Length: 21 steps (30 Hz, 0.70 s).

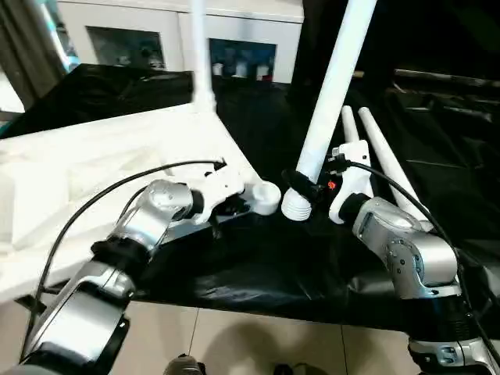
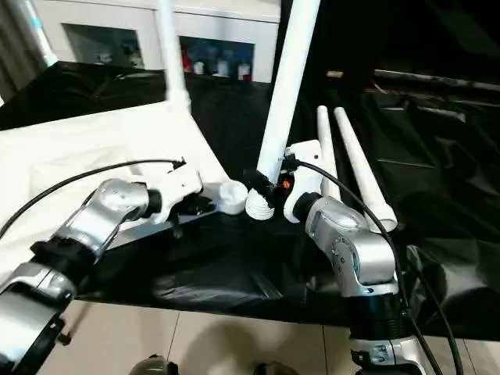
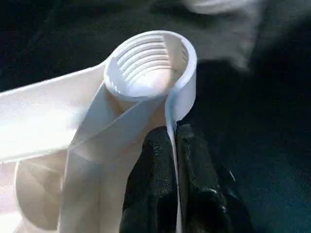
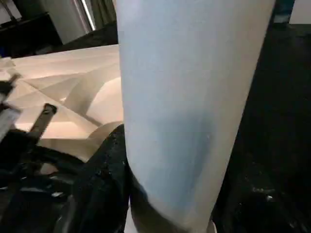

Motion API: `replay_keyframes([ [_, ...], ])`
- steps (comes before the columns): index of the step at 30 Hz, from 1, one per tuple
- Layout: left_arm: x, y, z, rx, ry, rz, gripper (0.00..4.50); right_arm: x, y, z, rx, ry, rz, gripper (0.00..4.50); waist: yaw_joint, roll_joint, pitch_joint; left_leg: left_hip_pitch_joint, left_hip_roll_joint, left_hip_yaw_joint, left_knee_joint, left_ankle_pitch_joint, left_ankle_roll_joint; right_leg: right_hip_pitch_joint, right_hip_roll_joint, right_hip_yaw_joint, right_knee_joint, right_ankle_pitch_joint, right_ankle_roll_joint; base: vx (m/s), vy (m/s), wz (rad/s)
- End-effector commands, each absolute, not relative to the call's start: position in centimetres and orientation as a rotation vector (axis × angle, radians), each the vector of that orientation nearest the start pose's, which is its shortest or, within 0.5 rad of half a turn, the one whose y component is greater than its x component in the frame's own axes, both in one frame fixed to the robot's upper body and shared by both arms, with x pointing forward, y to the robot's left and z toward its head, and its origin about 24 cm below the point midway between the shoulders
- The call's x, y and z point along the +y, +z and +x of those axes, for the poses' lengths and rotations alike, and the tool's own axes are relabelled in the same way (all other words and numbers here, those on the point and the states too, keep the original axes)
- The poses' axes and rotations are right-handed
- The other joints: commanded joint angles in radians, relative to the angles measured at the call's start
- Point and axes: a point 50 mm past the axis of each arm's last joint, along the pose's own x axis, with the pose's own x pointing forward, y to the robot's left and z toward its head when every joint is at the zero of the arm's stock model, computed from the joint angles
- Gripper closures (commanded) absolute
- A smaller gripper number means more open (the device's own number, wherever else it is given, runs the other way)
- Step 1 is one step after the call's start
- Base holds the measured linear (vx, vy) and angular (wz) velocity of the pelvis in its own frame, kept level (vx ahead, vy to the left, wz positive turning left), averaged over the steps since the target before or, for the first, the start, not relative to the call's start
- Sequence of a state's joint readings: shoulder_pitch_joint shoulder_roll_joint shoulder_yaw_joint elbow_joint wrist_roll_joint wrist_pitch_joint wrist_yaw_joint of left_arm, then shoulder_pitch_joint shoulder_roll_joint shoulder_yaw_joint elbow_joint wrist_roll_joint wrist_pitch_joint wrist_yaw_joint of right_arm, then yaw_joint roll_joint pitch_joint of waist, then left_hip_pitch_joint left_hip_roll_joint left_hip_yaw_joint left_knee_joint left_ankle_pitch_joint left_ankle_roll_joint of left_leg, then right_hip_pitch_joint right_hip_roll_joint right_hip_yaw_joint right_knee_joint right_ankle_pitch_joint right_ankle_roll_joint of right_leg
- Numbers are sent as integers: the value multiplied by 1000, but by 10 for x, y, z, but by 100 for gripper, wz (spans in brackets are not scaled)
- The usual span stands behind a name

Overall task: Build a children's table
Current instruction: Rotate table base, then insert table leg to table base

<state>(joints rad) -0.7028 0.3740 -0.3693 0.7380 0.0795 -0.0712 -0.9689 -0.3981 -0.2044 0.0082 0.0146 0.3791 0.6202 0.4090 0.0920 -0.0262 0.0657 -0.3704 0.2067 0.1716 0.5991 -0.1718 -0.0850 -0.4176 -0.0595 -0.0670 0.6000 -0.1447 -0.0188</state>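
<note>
Tabletop [image 1: 94, 168] is laid upside down on the black sheet [image 1: 258, 266], ribs up. One leg [image 1: 201, 55] is already seated upright in the far corner. Near corner socket [image 3: 148, 63] is exposed, threads visible; the rim wall beside it is pinched by the left gripper [image 3: 172, 160]. A second leg [image 1: 332, 94] is clamped by the right gripper [image 1: 301, 186], tilted, threaded end just beside the socket. Two spare legs [image 1: 383, 156] are lying on the sheet behind.

white table top [image 1: 94, 156], white legs [image 1: 336, 86], black table cover [image 1: 258, 266]
</note>
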Motion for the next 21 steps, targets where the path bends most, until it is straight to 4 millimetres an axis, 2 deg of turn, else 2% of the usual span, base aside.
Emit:
replay_keyframes([
  [1, 113, 75, 336, 209, -1291, 657, 450, -133, 103, 313, 210, 592, 157, 262, -3, -4, -79, 16, 20, -2, -73, -194, -9, 53, -78, 47, -74, -347, -111, 0, 0, 0],
  [4, 112, 75, 333, 188, -1319, 643, 450, -135, 105, 313, 207, 592, 155, 262, -2, -4, -77, 16, 20, 0, -73, -206, -12, 51, -78, 47, -74, -352, -118, 0, 0, 0],
  [10, 115, 68, 331, 203, -1314, 661, 450, -139, 106, 312, 199, 588, 158, 262, -1, -5, -77, 16, 20, -1, -73, -215, -15, 51, -80, 47, -79, -397, -99, 0, 0, 0],
  [11, 116, 67, 331, 208, -1318, 654, 402, -140, 107, 312, 199, 588, 158, 262, -2, -6, -77, 15, 19, -1, -73, -212, -14, 52, -79, 47, -78, -394, -97, 0, 0, 0],
  [12, 118, 67, 330, 234, -1337, 624, 390, -140, 107, 312, 197, 587, 159, 262, -2, -6, -77, 15, 18, 0, -72, -207, -12, 52, -80, 47, -78, -396, -95, 0, 0, 0],
  [14, 122, 68, 329, 247, -1339, 601, 390, -140, 107, 312, 196, 588, 160, 262, -2, -6, -78, 15, 19, -1, -73, -202, -13, 52, -81, 47, -77, -395, -99, 0, 0, 0],
  [16, 127, 68, 330, 266, -1335, 600, 369, -140, 107, 312, 196, 589, 159, 262, -5, -6, -77, 14, 19, -1, -73, -205, -15, 52, -79, 46, -75, -382, -108, 0, 0, 0],
  [17, 129, 68, 329, 274, -1335, 605, 353, -141, 107, 312, 196, 590, 159, 262, -7, -10, -76, 13, 19, -1, -73, -201, -12, 52, -79, 46, -74, -382, -107, 0, 0, 0],
  [18, 134, 68, 332, 288, -1297, 616, 345, -140, 107, 312, 196, 596, 157, 262, -8, -9, -77, 15, 18, 0, -72, -206, -11, 50, -77, 46, -75, -387, -104, 0, 0, 0],
  [21, 145, 67, 334, 320, -1279, 609, 345, -139, 108, 313, 195, 607, 156, 262, -10, -9, -76, 13, 17, -1, -73, -202, -10, 52, -77, 46, -76, -394, -95, 0, 0, 0],
])
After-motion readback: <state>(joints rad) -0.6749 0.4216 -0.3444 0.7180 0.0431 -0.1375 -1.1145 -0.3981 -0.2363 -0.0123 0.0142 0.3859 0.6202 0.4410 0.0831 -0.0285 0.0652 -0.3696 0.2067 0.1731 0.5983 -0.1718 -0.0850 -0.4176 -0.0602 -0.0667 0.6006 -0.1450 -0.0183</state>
